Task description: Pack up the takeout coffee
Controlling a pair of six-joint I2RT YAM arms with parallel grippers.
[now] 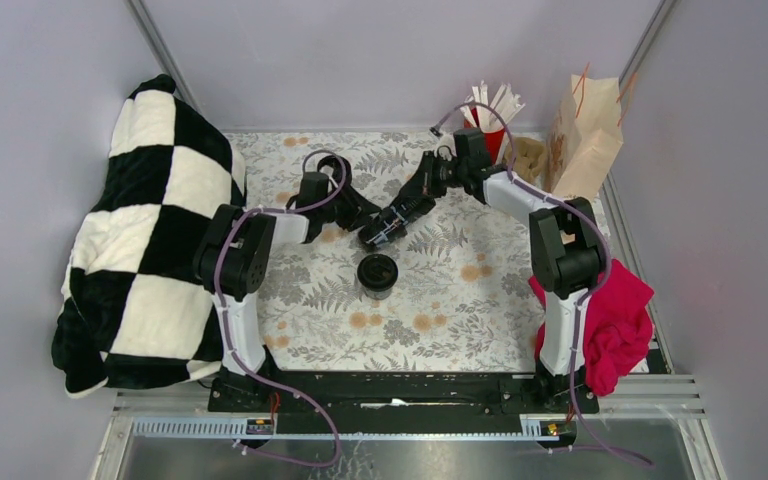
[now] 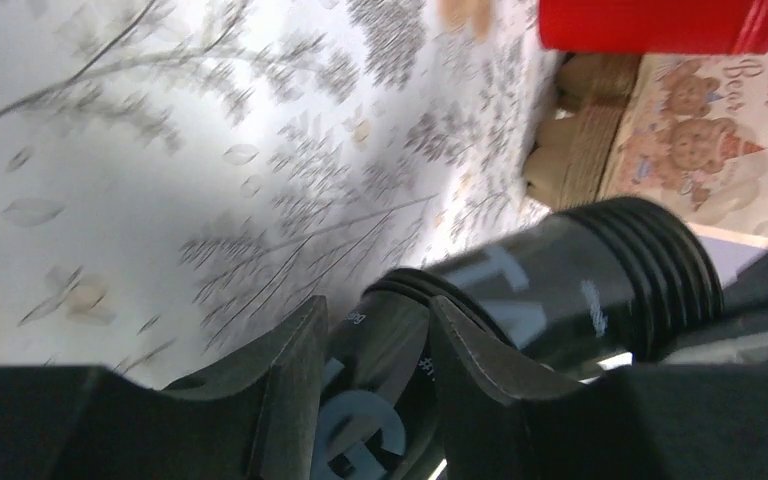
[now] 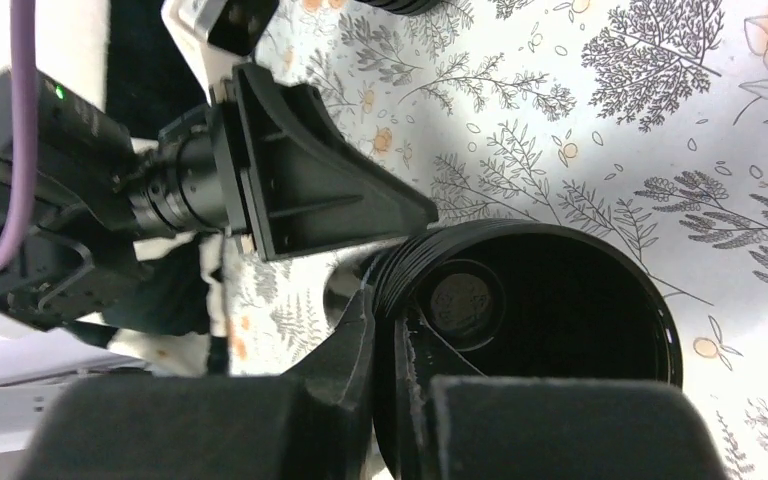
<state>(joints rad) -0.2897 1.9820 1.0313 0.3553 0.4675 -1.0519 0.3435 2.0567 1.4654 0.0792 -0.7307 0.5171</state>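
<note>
The takeout coffee [image 1: 377,272] stands upright mid-table, lid up and long axis vertical. Just beyond it, the right gripper [image 3: 385,320] pinches the rim of a stack of lidless black cups [image 3: 580,300] tipped sideways. The left gripper [image 2: 375,320] straddles its other end, though whether it is clamped cannot be told.

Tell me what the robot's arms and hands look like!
The left arm and right arm are white tubes with chunky black joints. A purple cable loops along each one. The left hand and right hand are black, each with two flat, wedge-shaped fingers.
</note>
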